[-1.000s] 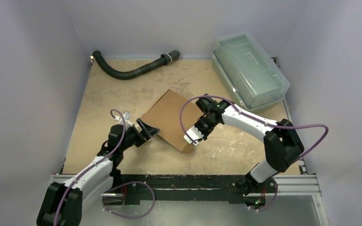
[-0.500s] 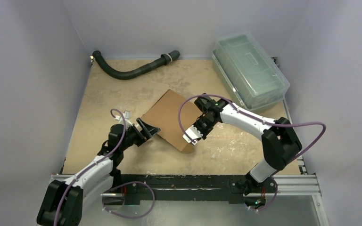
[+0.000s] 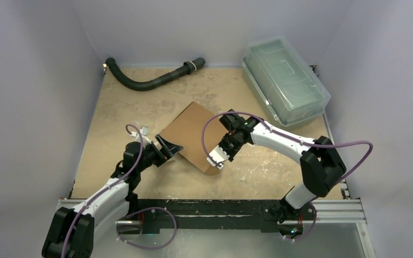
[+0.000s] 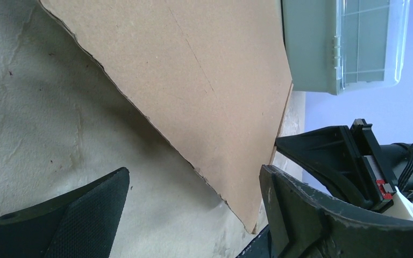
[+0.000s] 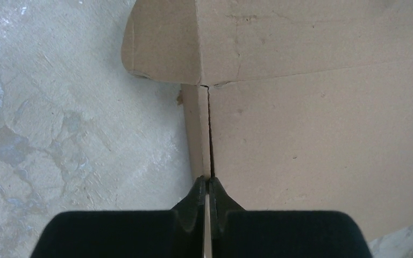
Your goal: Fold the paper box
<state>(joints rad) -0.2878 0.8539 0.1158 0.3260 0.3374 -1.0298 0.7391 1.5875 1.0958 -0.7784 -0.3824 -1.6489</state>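
Both set: right gripper pinched shut at the box seam, left gripper wide by its edge; I'd lift slow along the crease, left bracing

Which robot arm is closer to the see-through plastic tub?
Right. The right arm reaches over the cardboard, just in front of the plastic tub; the left arm is farther off, at the cardboard's left edge.
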